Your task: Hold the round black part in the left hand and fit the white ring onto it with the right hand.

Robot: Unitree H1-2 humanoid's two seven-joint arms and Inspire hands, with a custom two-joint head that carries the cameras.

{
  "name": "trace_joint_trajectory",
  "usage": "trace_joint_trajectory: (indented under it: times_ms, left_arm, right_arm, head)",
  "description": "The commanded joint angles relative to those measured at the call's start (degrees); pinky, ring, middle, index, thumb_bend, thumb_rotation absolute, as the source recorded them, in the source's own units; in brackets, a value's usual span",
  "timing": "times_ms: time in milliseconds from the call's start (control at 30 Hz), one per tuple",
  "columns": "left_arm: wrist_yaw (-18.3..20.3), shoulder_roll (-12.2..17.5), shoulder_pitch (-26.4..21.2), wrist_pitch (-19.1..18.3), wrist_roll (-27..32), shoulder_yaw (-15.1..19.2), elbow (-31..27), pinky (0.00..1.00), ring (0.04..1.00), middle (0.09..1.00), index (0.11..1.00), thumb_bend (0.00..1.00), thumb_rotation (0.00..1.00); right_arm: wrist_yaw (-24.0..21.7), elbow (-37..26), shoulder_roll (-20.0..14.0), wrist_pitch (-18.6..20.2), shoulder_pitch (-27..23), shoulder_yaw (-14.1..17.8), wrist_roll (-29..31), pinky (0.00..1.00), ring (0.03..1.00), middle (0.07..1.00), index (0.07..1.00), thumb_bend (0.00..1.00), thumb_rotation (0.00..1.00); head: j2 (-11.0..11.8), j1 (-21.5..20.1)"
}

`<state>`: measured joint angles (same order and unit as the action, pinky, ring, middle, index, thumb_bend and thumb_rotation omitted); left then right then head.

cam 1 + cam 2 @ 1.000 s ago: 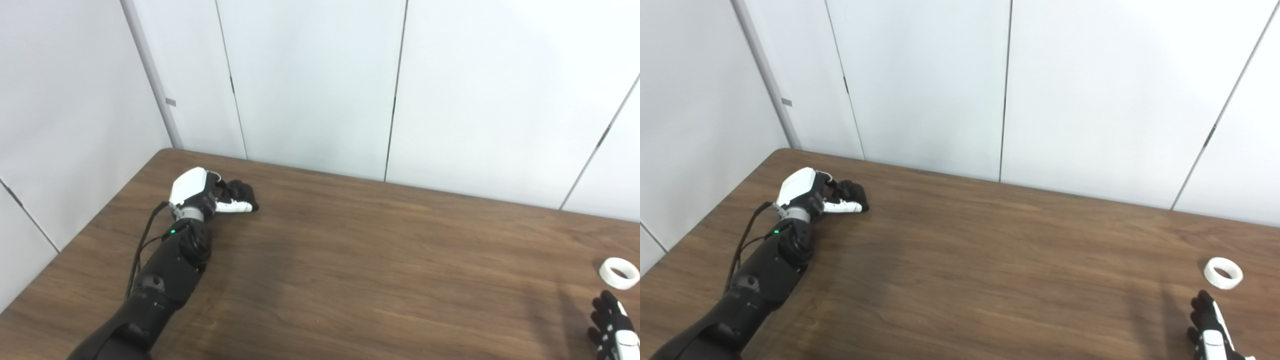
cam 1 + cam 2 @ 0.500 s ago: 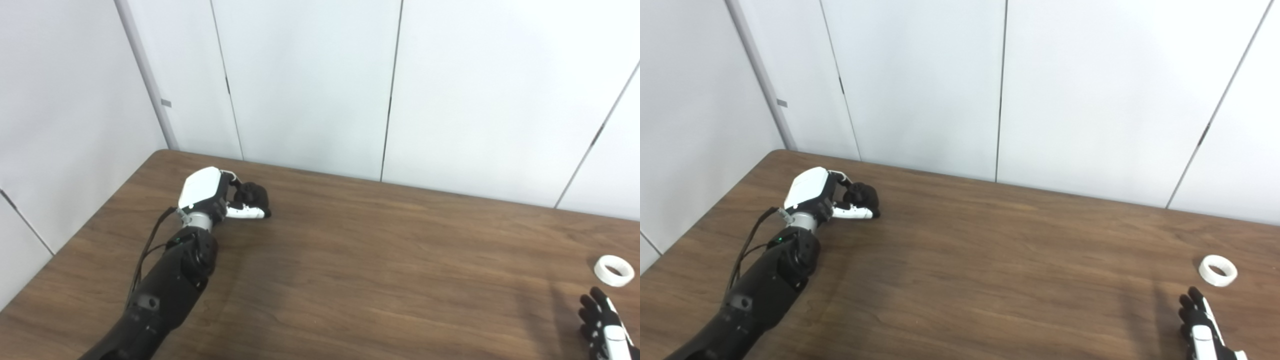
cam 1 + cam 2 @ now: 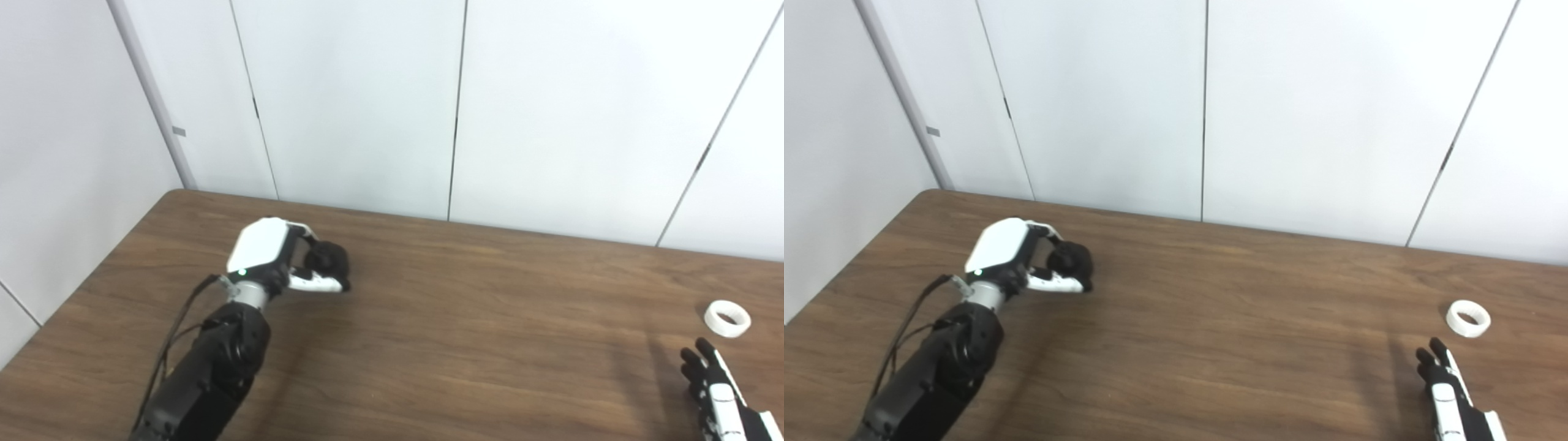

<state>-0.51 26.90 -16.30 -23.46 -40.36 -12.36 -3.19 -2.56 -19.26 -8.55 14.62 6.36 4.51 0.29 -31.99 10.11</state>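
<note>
Two parts, well apart. The round black part (image 3: 327, 258) sits in the left robot hand (image 3: 278, 260), fingers curled around it, thumb underneath, held over the far-left area of the tabletop (image 3: 459, 343). Whether it's lifted clear of the wood or resting on it, can't tell from here. The white ring (image 3: 727, 318) lies flat on the tabletop at the far right, nothing touching it.

The right robot hand (image 3: 1448, 392) is near the ring, on the near side, not in contact. Fingers extended and spread, holding nothing.

Step in hand, as I read it: right hand goes for the ring. To do it well: come over the ring from the near side, pinch across the rim with thumb against fingertips, keep the hole unobstructed so it can drop over the black part later. The ring looks light and smooth; a sideways nudge would probably skid it on the wood, so close down onto it, not across. Left should hold the black part steady, mating face exposed toward centre.

Surface: dark brown wood grain, matte. Room: plain white wall panels with thin dark seams behind the tabletop, a corner post at far left.
</note>
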Motion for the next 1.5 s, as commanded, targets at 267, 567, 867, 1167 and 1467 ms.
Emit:
trace_joint_trajectory:
  times_ms: [267,567,867,1167,1467]
  left_arm:
    - [2.3,-4.8,2.6,2.9,-6.2,-4.1,-9.7,0.99,0.873,0.757,0.483,0.52,0.06]
    - [2.6,-8.0,5.9,6.3,-11.0,-7.3,-11.0,1.0,0.87,0.754,0.483,0.52,0.06]
    - [2.3,-11.3,10.7,10.8,-14.4,-11.4,-10.8,1.0,0.868,0.759,0.484,0.52,0.06]
    - [1.8,-14.3,14.0,14.0,-16.8,-14.1,-9.3,1.0,0.875,0.78,0.484,0.52,0.06]
    - [1.8,-15.9,15.8,14.4,-17.8,-15.1,-8.5,1.0,0.879,0.785,0.484,0.52,0.06]
  right_arm:
    - [0.7,2.8,0.9,-6.1,-1.4,-0.7,-1.1,1.0,0.944,0.927,0.942,0.43,1.0]
    - [1.8,3.7,2.6,-7.2,-1.4,-1.4,-2.4,1.0,0.918,0.9,0.917,0.49,1.0]
    - [3.0,2.8,4.4,-6.4,-1.5,-2.1,-3.5,1.0,0.907,0.899,0.906,0.47,1.0]
    - [3.3,1.4,4.5,-4.9,-1.6,-2.4,-3.8,1.0,0.907,0.895,0.906,0.48,1.0]
    - [3.3,0.5,4.1,-3.5,-2.0,-2.0,-3.4,1.0,0.911,0.89,0.898,0.54,1.0]
  head:
    - [-1.2,-3.9]
    - [-2.3,-8.7]
    - [-3.5,-11.0]
    - [-5.0,-12.7]
    - [-6.5,-13.7]
